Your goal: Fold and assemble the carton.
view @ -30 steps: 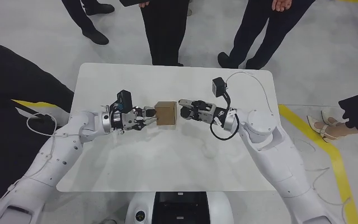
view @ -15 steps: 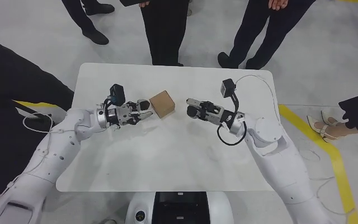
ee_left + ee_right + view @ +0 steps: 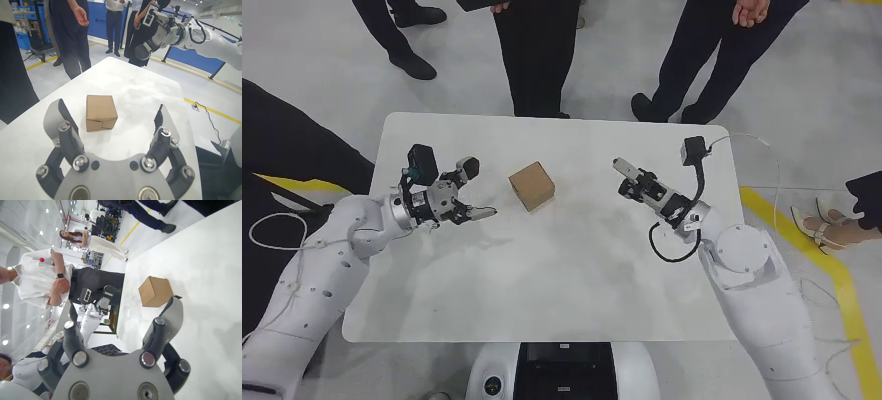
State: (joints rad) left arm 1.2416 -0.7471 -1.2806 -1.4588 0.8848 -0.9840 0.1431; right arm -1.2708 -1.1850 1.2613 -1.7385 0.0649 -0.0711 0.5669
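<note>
Now both arms sit high over tabletop (image 3: 542, 290), pointing inward. Left claw (image 3: 480, 188) spread wide, empty; right claw (image 3: 626, 170) spread too, rolled sideways. Carton (image 3: 532, 186) sits btwn them, ahead of each claw, touching neither. It's closed, approx cubic, no clear long axis, flap seam facing left claw.

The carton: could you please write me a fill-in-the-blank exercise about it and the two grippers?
1. The brown carton sits on the ____ table.
2. It lies ____ the left gripper and the right gripper, touching neither.
3. Both grippers' jaws are ____.
Missing words: white; between; open.
</note>
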